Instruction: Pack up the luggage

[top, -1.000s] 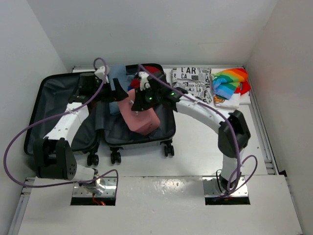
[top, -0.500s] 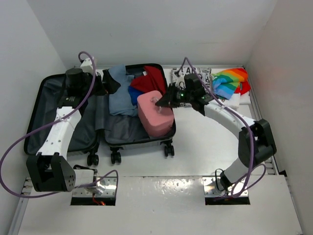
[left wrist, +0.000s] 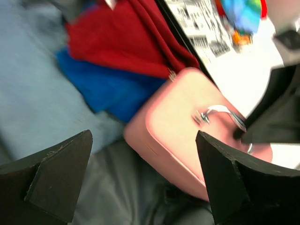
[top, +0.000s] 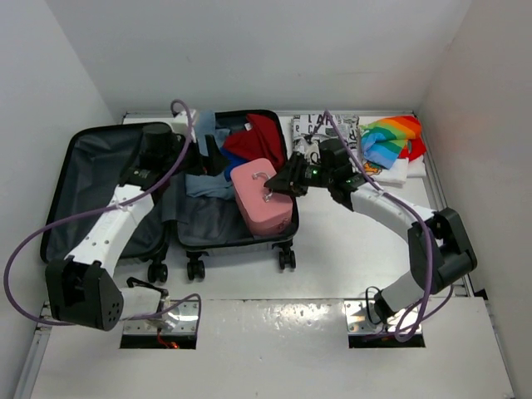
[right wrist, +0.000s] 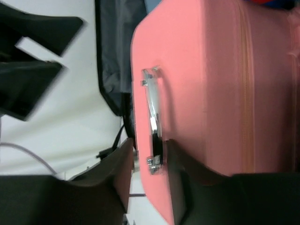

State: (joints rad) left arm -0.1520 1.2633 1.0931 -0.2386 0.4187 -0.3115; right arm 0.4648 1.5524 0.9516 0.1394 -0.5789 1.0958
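The luggage lies open; its lid (top: 91,183) is at the left and its black-lined base (top: 208,224) in the middle. Red (top: 258,137), blue and light-blue (top: 204,184) clothes lie in the base's far part. The small pink case (top: 264,198) rests in the base's right side. My right gripper (top: 278,184) is opening around its metal handle (right wrist: 152,108), one finger on each side (right wrist: 152,150). My left gripper (top: 208,160) is open and empty above the clothes; in its wrist view (left wrist: 145,168) the pink case (left wrist: 187,126) and the grey lining (left wrist: 108,187) lie below.
A black-and-white print cloth (top: 324,133) and a rainbow cloth (top: 392,140) lie on the table right of the suitcase, by the back wall. The suitcase's wheels (top: 195,268) point toward the arm bases. White walls close in the left, back and right.
The right gripper has carried the pink case from tilted over the middle of the base to its right side, now level. The left gripper swung left, then back over the clothes.
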